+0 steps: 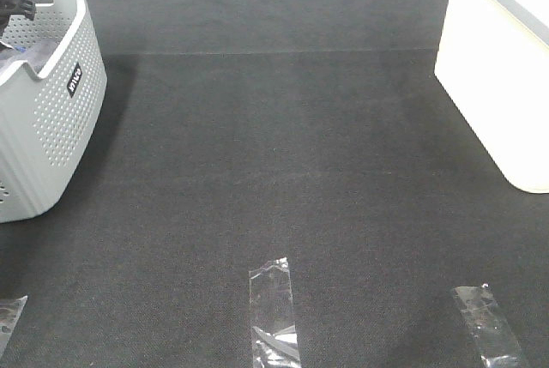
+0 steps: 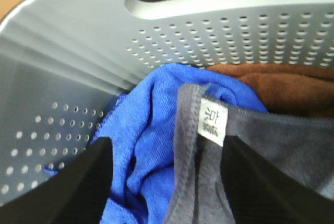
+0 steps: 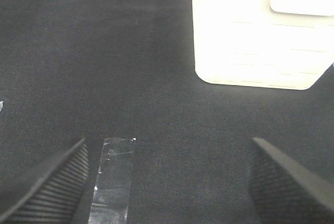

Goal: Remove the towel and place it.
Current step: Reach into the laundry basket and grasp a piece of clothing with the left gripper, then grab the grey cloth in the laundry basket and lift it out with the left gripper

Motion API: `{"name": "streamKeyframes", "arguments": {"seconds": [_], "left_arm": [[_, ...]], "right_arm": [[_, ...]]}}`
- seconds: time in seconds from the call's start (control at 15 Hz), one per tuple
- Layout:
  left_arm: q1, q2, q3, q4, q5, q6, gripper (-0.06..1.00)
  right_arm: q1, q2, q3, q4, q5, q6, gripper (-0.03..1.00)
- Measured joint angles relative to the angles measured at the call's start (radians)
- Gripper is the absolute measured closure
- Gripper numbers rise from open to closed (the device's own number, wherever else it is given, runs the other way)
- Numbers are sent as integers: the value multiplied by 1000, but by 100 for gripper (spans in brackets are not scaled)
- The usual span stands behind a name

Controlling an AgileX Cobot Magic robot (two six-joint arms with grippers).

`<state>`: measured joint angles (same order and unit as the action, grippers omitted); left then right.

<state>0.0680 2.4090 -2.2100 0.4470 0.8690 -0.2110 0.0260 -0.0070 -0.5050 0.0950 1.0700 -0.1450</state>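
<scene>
my left tool (image 2: 167,190) is down inside the grey perforated basket (image 2: 78,51), which stands at the left edge of the dark surface (image 1: 283,171). its two black fingers (image 2: 73,187) stand apart, open, with cloth lying in the gap between them. i cannot tell whether either pad is pressing on the fabric.

the towel (image 2: 271,145), greyish-lavender with a stitched hem, is in the basket. its hemmed edge runs up between my fingers and the rest spreads out past one of them. a small white tag (image 2: 213,122) is sewn at the top of that hem. it carries dark printed marks in two rows, too blurred for me to read. a bright blue cloth (image 2: 151,125) is bunched just beside the towel, touching it, and also sits in the gap. a brown cloth (image 2: 282,83) lies behind both, against the basket wall below the handle slot.

on the outside of the basket there is a little black label (image 1: 74,79) with white lettering, too small to make out for certain.

my right tool (image 3: 167,182) hangs over the surface with its ribbed fingers spread wide and nothing held. a strip of clear tape (image 3: 112,179) lies on the surface below it, close to one finger. a white bin (image 3: 261,36) stands beyond.
</scene>
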Motion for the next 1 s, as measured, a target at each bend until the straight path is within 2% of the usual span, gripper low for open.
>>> {"name": "streamKeyframes", "arguments": {"seconds": [0.33, 0.53, 1.0], "left_arm": [[42, 9, -1, -37, -42, 4, 36], [42, 12, -1, -93, -93, 20, 36], [41, 38, -1, -140, -84, 63, 37]], "right_arm": [[0, 0, 0, -1, 0, 0, 19], [0, 0, 0, -4, 0, 0, 19], [0, 0, 0, -4, 0, 0, 19]]}}
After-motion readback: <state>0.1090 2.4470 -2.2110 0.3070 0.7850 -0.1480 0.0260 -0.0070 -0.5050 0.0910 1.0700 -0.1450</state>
